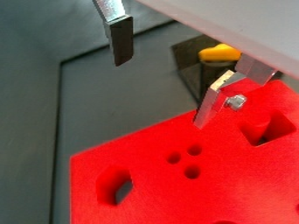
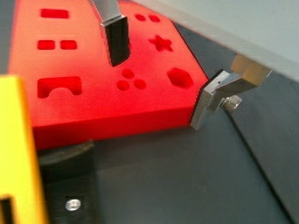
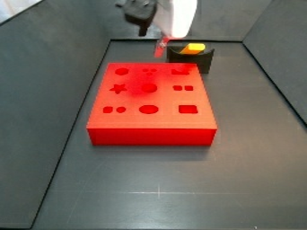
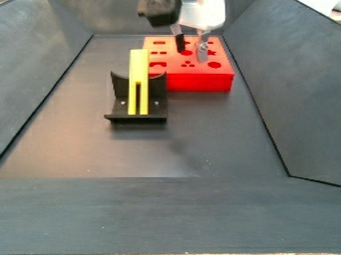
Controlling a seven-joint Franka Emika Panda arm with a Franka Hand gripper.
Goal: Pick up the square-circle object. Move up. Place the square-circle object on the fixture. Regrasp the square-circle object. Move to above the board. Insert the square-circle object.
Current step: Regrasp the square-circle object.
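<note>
The square-circle object, a slim yellow peg (image 4: 139, 82), lies on the dark fixture (image 4: 120, 108), apart from the gripper. In a side view its yellow end (image 3: 192, 46) shows on top of the fixture (image 3: 189, 61). In a wrist view the peg (image 1: 219, 54) rests on the fixture (image 1: 190, 63); in a wrist view it runs along the frame edge (image 2: 10, 149). My gripper (image 1: 162, 93) (image 2: 158, 94) is open and empty. It hangs over the red board (image 3: 150, 103) (image 4: 189, 65) near the edge facing the fixture (image 3: 160, 45) (image 4: 200, 45).
The board's top has circle, star, square and hexagon cut-outs (image 2: 177, 77). Dark sloping walls (image 4: 54, 70) ring the grey floor (image 3: 156, 189). The fixture stands just past the board's far right corner.
</note>
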